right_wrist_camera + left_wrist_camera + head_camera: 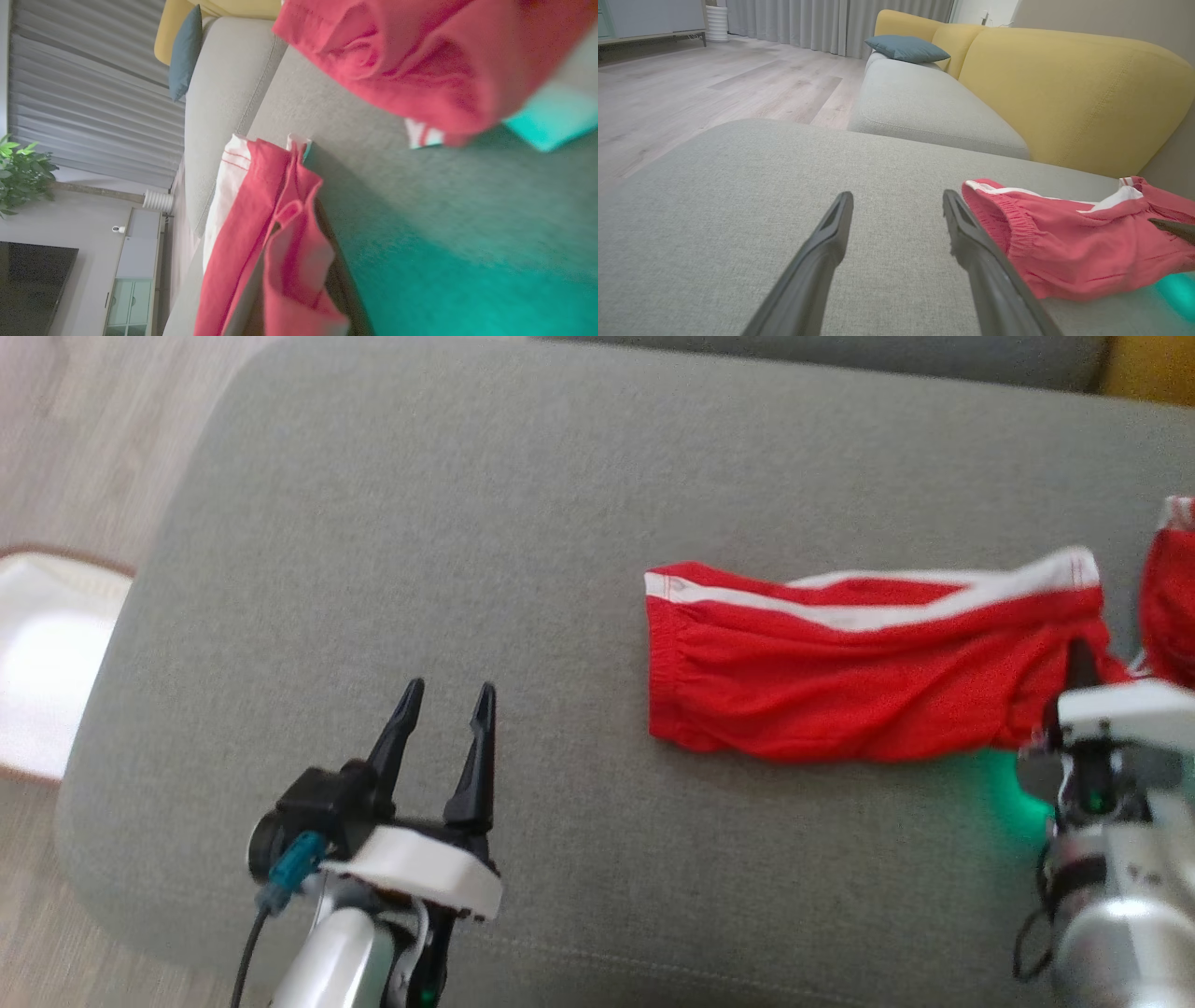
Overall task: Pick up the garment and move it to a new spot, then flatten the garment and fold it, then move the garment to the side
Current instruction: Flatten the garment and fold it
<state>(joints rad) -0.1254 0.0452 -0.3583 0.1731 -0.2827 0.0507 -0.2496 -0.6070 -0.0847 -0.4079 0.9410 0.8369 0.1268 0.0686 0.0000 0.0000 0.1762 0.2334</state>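
Count: 2 garments (840,681), red with white trim; 2 hands; 1 grey cushion (523,523) under all of it. One garment lies stretched across the cushion's right half, gathered elastic end toward the cushion's middle, lower edge well in from the cushion's near edge. A second red garment bunches at the cushion's far right. Right hand (1081,658) is at the cushion's right end, fingers pressed together, pinching a fold of the garment. The right wrist view shows red cloth bunched round the fingers and green light on the cushion fabric. Left hand (448,691) hovers over the cushion's left-middle, fingers spread, nothing between them, apart from the garment. Open room: the cushion's left half and far strip are bare grey fabric. Edges: the cushion's left corner is rounded, with wood floor (75,448) beyond it and 1 white brown-rimmed item (37,663) just off the cushion's left side. Past the cushion: 1 more grey seat (924,107), a yellow backrest (1064,93), 1 blue pillow (906,48).
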